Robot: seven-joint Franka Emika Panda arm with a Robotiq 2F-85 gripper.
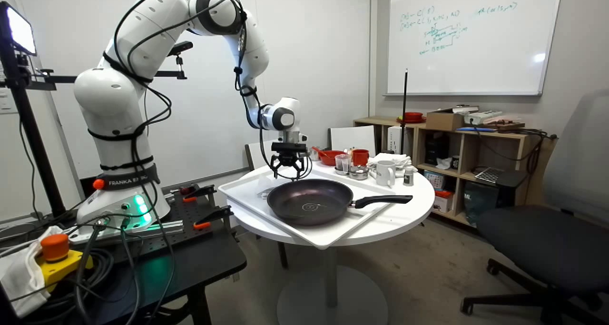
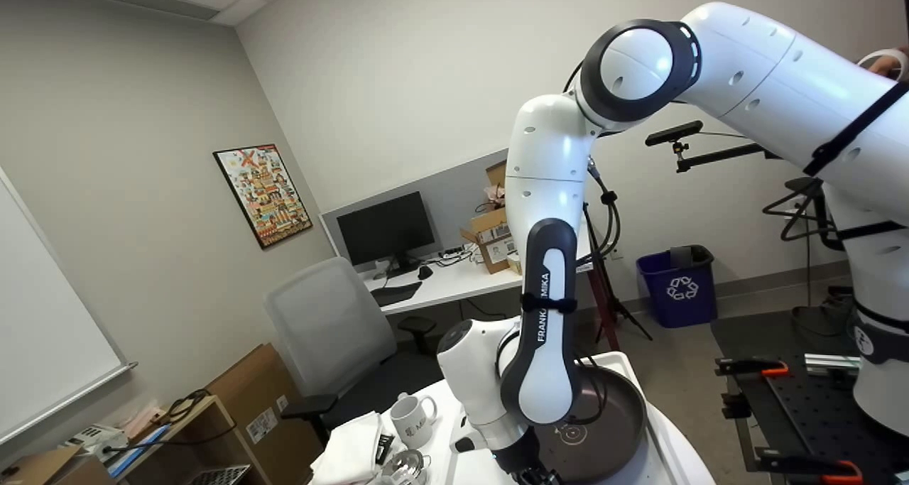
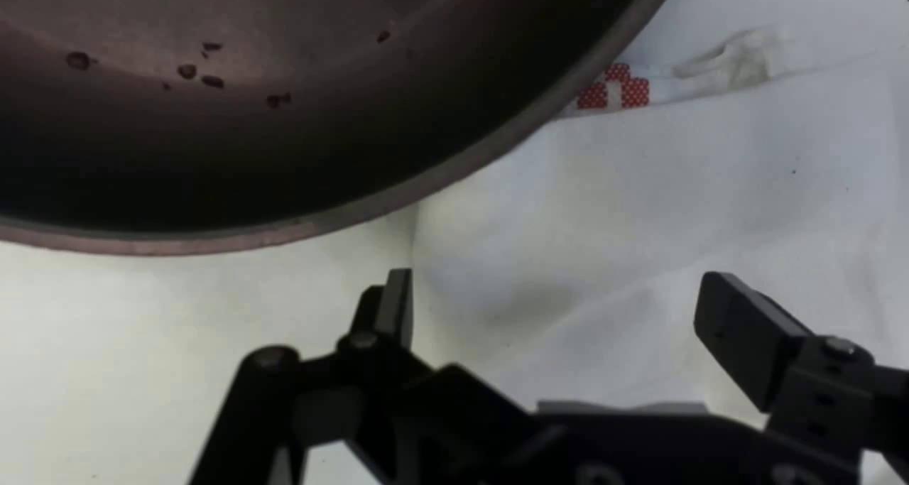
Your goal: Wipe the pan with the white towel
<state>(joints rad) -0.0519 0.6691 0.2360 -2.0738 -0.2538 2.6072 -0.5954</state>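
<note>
Presently, the black two-fingered gripper [image 3: 555,285] is hovering spread wide, apparently above the white cloth towel [image 3: 682,201] beside the round dark-grey frying pan [image 1: 310,202].

In an exterior view, round white table [image 1: 402,213] taken as clock, far edge twelve: red bowl [image 1: 330,160] sat at twelve, red mug [image 1: 360,157] at one, white mug [image 1: 383,173] at two, small shaker [image 1: 408,178] just beside it; white tray [image 1: 315,235] had a corner at six. By the frame's clock, whiteboard [image 1: 495,73] with green writing hung at two, wooden shelf [image 1: 472,154] stood at three, dark chair [image 1: 547,239] at four. In an exterior view, monitor [image 2: 387,228] stood at nine, blue recycling bin [image 2: 678,293] between three and four.
</note>
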